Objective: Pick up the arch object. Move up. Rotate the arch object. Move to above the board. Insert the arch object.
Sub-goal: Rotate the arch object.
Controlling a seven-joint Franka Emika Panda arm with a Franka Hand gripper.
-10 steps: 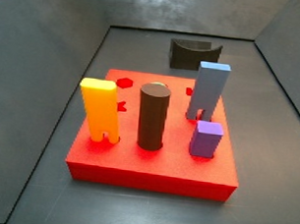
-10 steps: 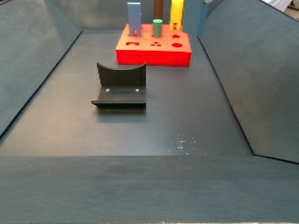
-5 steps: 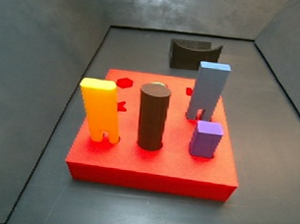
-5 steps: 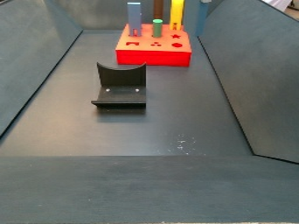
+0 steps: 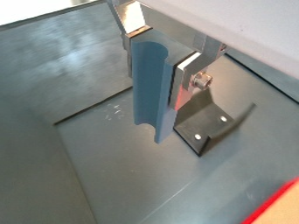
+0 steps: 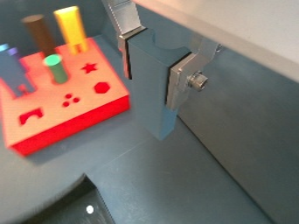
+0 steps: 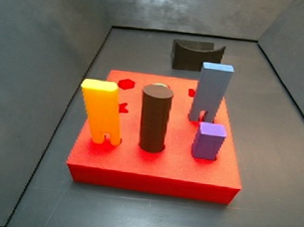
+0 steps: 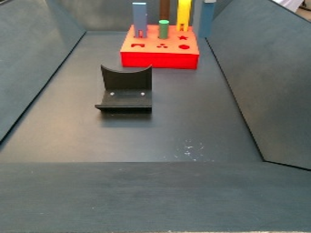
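Dark floor; hand (image 5: 160,73) mostly cropped.

Dark grey desk (image 8: 170,136), walled on its sides. On it sits the board (image 7: 164,157), red and square, also in a side view (image 8: 161,53) at the far end and in a wrist view (image 6: 59,109). The fixture (image 8: 124,89) stands on the bare desk, well apart from the board; in a wrist view (image 5: 214,122) its base plate rests flat. The gripper (image 5: 158,61) hangs above the desk near the fixture, its jaws holding a tall blue piece (image 5: 152,83) between them.
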